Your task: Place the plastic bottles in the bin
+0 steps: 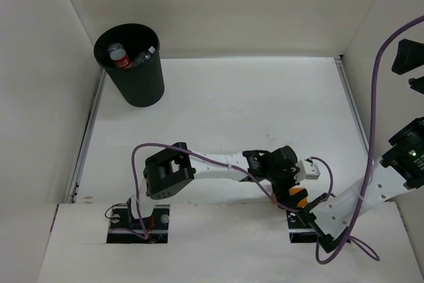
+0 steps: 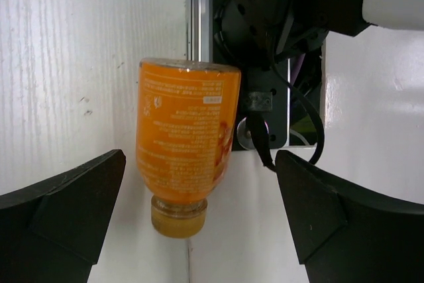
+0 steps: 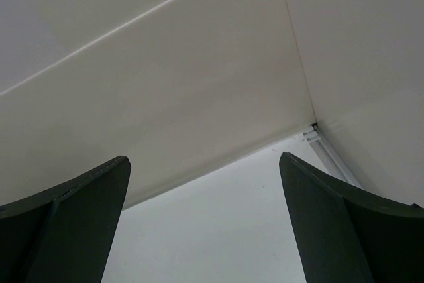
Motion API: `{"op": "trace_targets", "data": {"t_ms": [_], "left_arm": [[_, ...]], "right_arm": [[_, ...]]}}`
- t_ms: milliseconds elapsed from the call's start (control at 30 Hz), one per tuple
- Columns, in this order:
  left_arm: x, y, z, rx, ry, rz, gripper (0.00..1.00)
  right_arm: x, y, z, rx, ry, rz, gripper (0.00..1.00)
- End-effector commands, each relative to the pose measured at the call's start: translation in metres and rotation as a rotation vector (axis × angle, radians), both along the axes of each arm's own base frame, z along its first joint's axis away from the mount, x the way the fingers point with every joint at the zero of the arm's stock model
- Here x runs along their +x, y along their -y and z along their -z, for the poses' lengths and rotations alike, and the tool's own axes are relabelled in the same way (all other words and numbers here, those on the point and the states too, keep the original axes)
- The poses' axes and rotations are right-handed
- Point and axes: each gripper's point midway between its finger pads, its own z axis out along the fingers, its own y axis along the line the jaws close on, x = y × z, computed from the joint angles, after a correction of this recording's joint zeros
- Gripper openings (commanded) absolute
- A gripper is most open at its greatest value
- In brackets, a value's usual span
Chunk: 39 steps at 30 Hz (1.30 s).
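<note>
White desk (image 1: 232, 104), boxed in by white walls (image 1: 218, 4) on three sides.

Tall black bin (image 1: 132, 77), upright at the far left corner and well apart from both claws. Inside it, near the rim, a red-labelled bottle (image 1: 119, 56) and a clear bottle (image 1: 144, 56) with a white cap, lying side by side.

Left arm (image 1: 212, 167), stretched low along the near edge toward the right arm's base (image 2: 265, 11). Right arm (image 1: 374, 197), lifted at the right side.

Left claw (image 2: 200, 157), spread wide and gripping nothing. Fingers (image 2: 66, 210) standing clear on either side of the stubby orange bottle (image 2: 185, 144), with a gap at each flank in the wrist view.

Orange bottle on its side on the desk, between the left claw's fingers. Neck and cap end nearest the wrist, flat bottom pointing away toward the black base just beyond the fingertips. Contact between bottle and base: cannot tell.

Right claw (image 3: 204, 160), likewise wide open and empty, aimed at bare wall and a strip of desk, well apart from the orange bottle and from the bin.
</note>
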Motion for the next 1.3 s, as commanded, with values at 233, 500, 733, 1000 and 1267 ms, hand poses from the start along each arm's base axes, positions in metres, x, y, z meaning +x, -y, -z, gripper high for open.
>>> {"op": "trace_targets", "data": {"t_ms": [233,500,733,1000,1267], "left_arm": [[0.006,0.040,0.050,0.006,0.032,-0.014,0.87],[0.035,0.024,0.036,0.013,0.117,0.004,0.12],[0.100,-0.021,-0.005,0.016,0.188,-0.079,0.01],[0.311,-0.116,-0.192,-0.162,0.485,-0.487,0.01],[0.422,-0.272,-0.404,-0.378,0.908,-0.834,0.03]], "right_arm": [[-0.020,-0.045,-0.036,-0.124,0.052,-0.105,1.00],[-0.014,-0.038,-0.036,-0.055,0.059,-0.186,1.00],[-0.005,-0.031,-0.033,-0.011,0.081,-0.268,1.00],[0.015,-0.002,0.011,0.067,-0.027,-0.386,1.00],[0.042,-0.025,0.086,0.044,-0.135,-0.469,1.00]]}}
